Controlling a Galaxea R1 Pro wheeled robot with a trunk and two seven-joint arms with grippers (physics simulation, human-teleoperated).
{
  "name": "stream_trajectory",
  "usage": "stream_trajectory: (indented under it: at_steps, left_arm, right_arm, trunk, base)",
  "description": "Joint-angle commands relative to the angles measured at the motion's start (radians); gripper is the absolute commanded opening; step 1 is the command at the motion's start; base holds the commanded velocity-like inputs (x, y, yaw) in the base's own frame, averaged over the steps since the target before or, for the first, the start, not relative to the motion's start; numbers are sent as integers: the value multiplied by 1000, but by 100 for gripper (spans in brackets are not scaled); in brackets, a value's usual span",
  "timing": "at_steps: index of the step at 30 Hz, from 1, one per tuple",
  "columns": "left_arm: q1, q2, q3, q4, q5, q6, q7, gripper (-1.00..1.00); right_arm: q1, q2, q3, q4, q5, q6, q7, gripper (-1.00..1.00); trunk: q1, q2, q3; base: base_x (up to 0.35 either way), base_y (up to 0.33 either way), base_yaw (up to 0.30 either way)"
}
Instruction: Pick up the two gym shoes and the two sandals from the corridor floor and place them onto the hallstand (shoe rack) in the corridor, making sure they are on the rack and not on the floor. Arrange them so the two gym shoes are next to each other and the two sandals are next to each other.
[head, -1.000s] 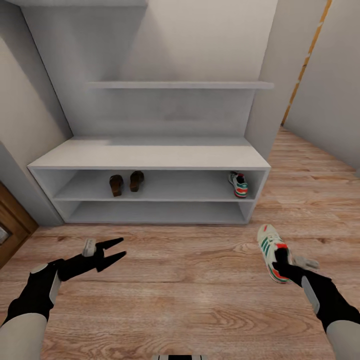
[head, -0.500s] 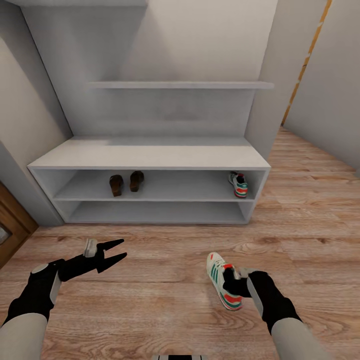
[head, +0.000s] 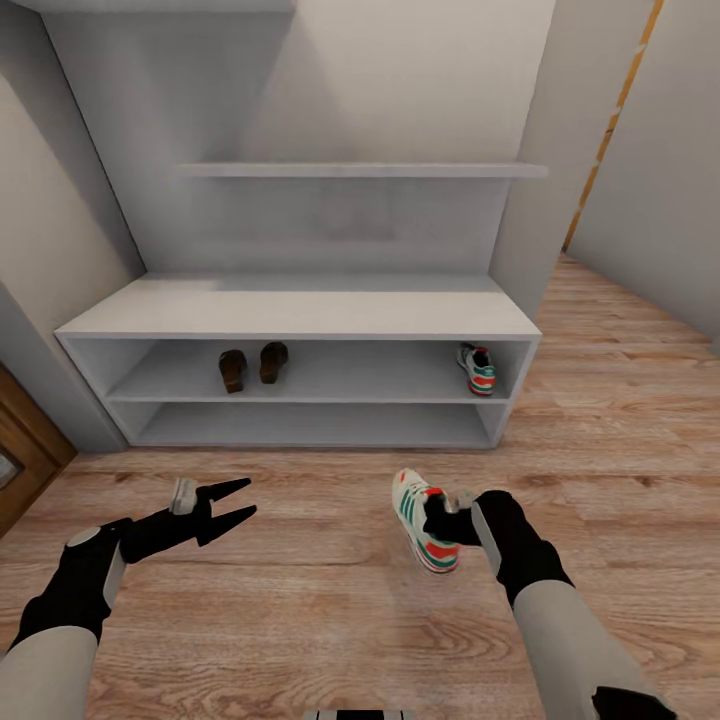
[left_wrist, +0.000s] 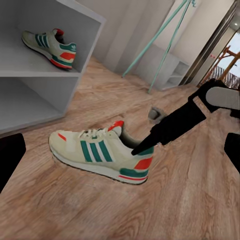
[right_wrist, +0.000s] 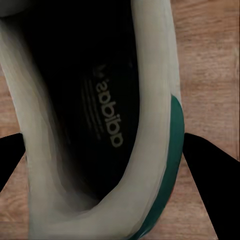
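The right end effector (head: 440, 524) grips the heel collar of a gym shoe (head: 422, 519), held just over the corridor floor (head: 300, 600). The shoe looks light, with a soft upper; the stiffer heel rim seems the best hold. Its long axis runs away from the end effector, toe toward the hallstand (head: 300, 310). The left end effector (head: 232, 503) is open, empty.

We see pale grey walls (head: 420, 80), light wood-grain plank floor (head: 330, 590), brown wooden door (head: 25, 455) at the left edge, orange vertical trim (head: 612, 120) at the far right corner, even soft light, mint metal frame (left_wrist: 165, 45) by far wall.
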Motion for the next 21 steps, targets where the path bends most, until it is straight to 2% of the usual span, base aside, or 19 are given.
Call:
stream_trajectory:
  at_steps: [1, 2, 4, 9, 21]
  left_arm:
    - [-1, -3, 3, -1, -7, 11, -6, 100]
    - [-1, -4, 3, -1, -7, 11, -6, 100]
    - [-1, -6, 3, -1, -7, 11, -6, 100]
    - [-1, -7, 3, -1, -7, 11, -6, 100]
    - [-1, -8, 3, -1, -7, 11, -6, 100]
  right_arm:
    - [-10, 1, -5, -21, 7, 6, 9, -100]
    - [-12, 1, -6, -33, 6, 6, 9, -100]
    - [-17, 0, -6, -131, 2, 6, 10, -100]
    - [-19, 0, -4, -238, 0, 6, 11, -100]
    - [-19, 0, -5, -239, 5, -7, 9, -100]
  trunk:
    - [0, 0, -1]
    - [0, 0, -1]
    - [0, 0, -1]
    - [0, 0, -1]
    - [0, 0, -1]
  base:
    - [0, 0, 0]
    - [0, 0, 0]
    - [0, 0, 0]
    - [0, 0, 0]
    - [0, 0, 0]
